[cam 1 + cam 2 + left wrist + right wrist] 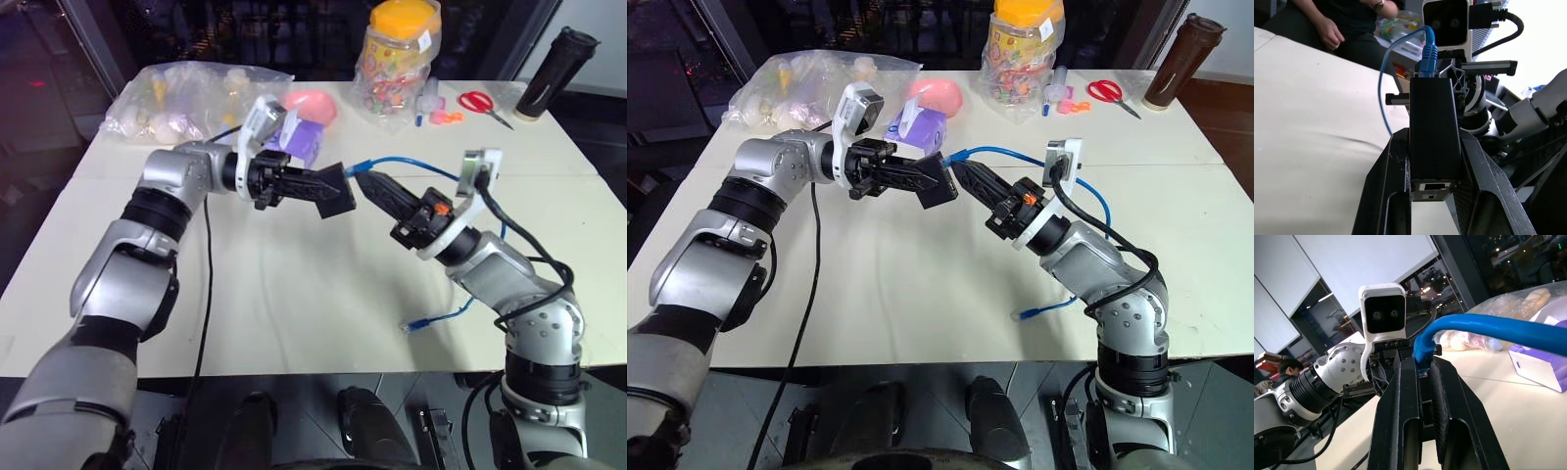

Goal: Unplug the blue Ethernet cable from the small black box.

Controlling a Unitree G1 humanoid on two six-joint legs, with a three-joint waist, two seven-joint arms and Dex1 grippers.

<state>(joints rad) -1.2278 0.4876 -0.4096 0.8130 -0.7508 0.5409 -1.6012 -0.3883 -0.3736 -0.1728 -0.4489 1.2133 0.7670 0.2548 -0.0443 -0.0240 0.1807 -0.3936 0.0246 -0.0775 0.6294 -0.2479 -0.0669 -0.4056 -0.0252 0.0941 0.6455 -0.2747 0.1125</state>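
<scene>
My left gripper [318, 186] is held up over the table, shut on the small black box [338, 196]. In the left wrist view the box [1435, 127] stands between my two fingers [1386, 196], and the blue Ethernet cable's plug [1426, 58] sits in its far end. My right gripper [368, 184] meets the box from the right. It is shut on that plug [1422, 350], right by the box. The blue Ethernet cable [411, 163] arcs back behind my right arm. Its free end [416, 323] lies on the table near the front edge.
On the white table [274, 294] at the back are a clear bag of items [186, 98], a pink bowl [313, 106], a purple box [304, 137], a candy jar [397, 64], red scissors [480, 103] and a dark tumbler [554, 73]. A person [1332, 24] sits beyond the table.
</scene>
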